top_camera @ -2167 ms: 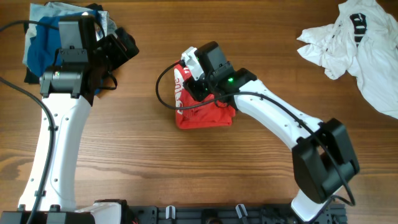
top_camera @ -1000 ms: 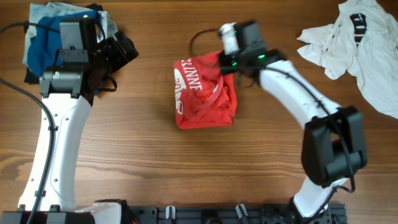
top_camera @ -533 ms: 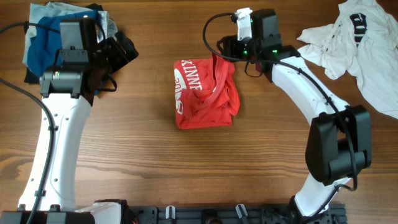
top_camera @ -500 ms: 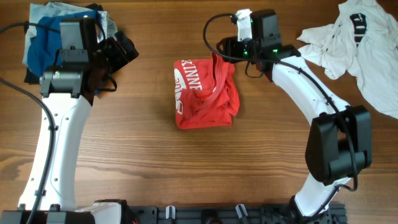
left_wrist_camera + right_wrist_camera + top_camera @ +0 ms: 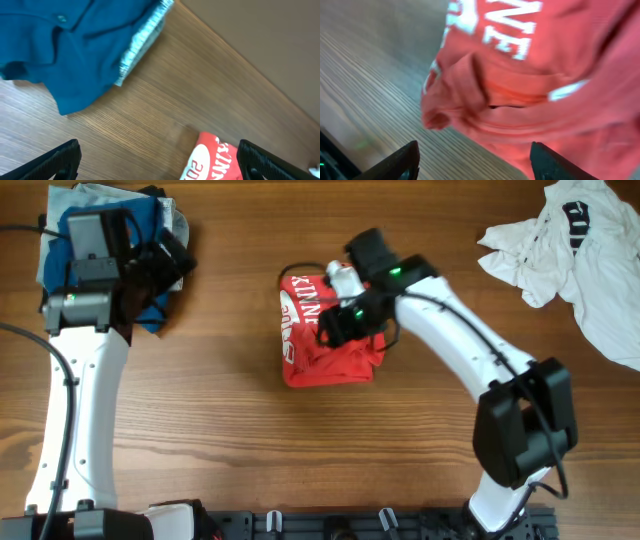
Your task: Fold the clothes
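Over a brown wooden table (image 5: 230, 430), grain running side to side, black rail (image 5: 350, 525) along the near edge; past the table's edge in the left wrist view, a plain dull tan surface, wall or floor not tellable. Near the table's middle, red shirt (image 5: 335, 365): bunched into a squarish lump, creased and ridged, with white block lettering down its left edge and across its far-left corner. Almost as wide as deep, so barely any long axis; if anything slightly longer from near to far, lettered side toward the left arm. Seen close from the right wrist as folds of red with a rolled edge sticking out to the left, letters at the top. Right gripper (image 5: 475, 160) poised directly over that lump, fingers part open with fabric beneath the gap, nothing pinched. Left gripper (image 5: 157, 157) well away toward the far-left corner, spread wide, holding nothing, bare wood and a corner of the red shirt in view between the tips. Beside it, blue garment (image 5: 60, 55) lying on top of grey-white cloth, apart from the red shirt. At the far-right corner, white shirt (image 5: 590, 270), loose and rumpled, black mark (image 5: 575, 210) near its far end, well apart from everything else.
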You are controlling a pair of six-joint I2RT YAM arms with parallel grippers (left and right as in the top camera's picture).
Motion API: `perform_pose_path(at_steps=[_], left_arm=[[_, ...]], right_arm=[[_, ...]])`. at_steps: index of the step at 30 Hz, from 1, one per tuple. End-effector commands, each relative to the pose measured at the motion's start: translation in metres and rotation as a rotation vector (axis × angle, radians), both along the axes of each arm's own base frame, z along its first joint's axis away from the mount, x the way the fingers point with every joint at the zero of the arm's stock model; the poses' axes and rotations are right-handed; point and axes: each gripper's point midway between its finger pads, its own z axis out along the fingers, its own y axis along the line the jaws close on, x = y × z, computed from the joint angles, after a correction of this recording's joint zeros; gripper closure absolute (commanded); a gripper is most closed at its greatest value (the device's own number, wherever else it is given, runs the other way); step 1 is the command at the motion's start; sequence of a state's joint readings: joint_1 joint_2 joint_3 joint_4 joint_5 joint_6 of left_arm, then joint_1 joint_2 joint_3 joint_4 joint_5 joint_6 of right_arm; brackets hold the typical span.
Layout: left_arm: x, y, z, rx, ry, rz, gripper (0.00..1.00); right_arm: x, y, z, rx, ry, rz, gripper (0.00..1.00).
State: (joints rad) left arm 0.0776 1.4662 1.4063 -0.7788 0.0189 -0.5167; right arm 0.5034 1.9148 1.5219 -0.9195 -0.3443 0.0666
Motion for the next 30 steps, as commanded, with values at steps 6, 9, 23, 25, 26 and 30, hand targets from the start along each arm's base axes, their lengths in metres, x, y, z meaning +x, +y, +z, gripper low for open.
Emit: perform_pose_path(at_steps=[6,9,23,25,26,30], left_arm=[[0.000,0.021,-0.003,0.022,0.007,0.045,0.00],[0.000,0.021,-0.002,0.023,0.006,0.046,0.00],[-0.002,0.024,-0.004,0.036,0.016,0.057,0.00],[-0.003,0.024,-0.005,0.035,0.021,0.057,0.00],[-0.003,0.024,-0.005,0.035,0.023,0.057,0.00],[-0.003,0.024,-0.005,0.034,0.024,0.057,0.00]], right_arm=[[0.004,0.002,-0.003,-0.149,-0.086,-0.112,0.38],[0.004,0.012,-0.007,-0.190,-0.138,-0.097,0.38],[-0.007,0.028,-0.048,-0.242,-0.089,-0.030,0.36],[-0.007,0.027,-0.048,-0.244,-0.087,-0.029,0.39],[-0.007,0.027,-0.048,-0.243,-0.087,-0.029,0.41],[-0.008,0.027,-0.048,-0.245,-0.084,-0.029,0.59]])
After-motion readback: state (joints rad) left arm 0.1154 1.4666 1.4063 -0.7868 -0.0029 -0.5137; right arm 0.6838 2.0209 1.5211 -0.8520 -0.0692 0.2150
